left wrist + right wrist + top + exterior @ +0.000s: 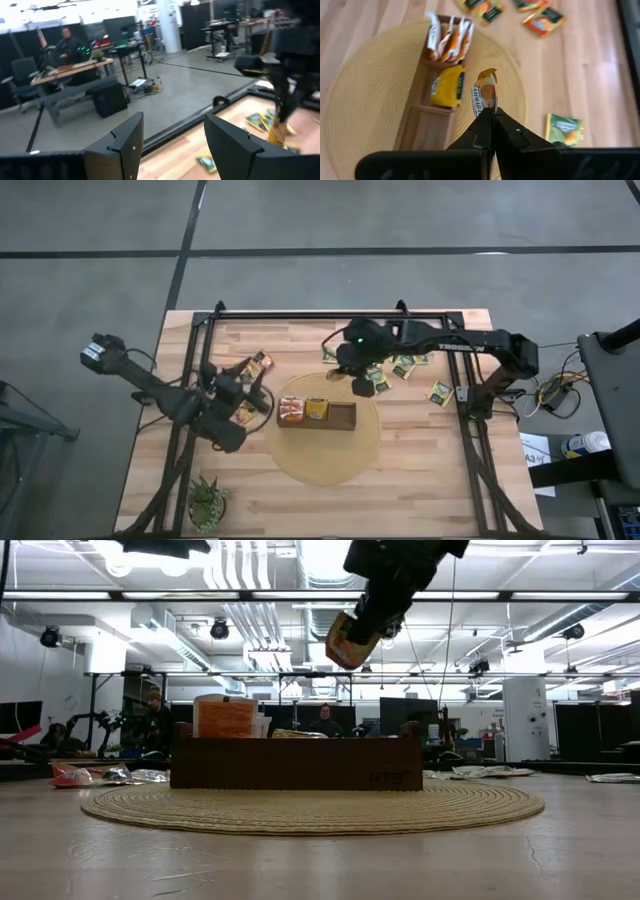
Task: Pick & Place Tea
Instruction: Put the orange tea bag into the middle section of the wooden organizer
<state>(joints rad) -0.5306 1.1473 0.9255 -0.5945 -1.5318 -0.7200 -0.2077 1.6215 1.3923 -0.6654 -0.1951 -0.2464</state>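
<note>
The right gripper (491, 112) pinches a yellow-orange tea sachet (485, 95) above the long brown wooden box (316, 416), at its one o'clock. The left gripper (172, 145) gapes empty. Only the low view shows the sachet airborne.

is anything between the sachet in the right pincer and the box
Nothing visible. The right pincer, shut on a sachet, hangs in open air above the box; its one empty compartment is uncovered. The left pincer is off beside the mat.

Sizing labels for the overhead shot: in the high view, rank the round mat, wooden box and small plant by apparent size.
1. Round woven mat
2. Wooden box
3. Small plant, though it looks only somewhat smaller than the box.
</note>
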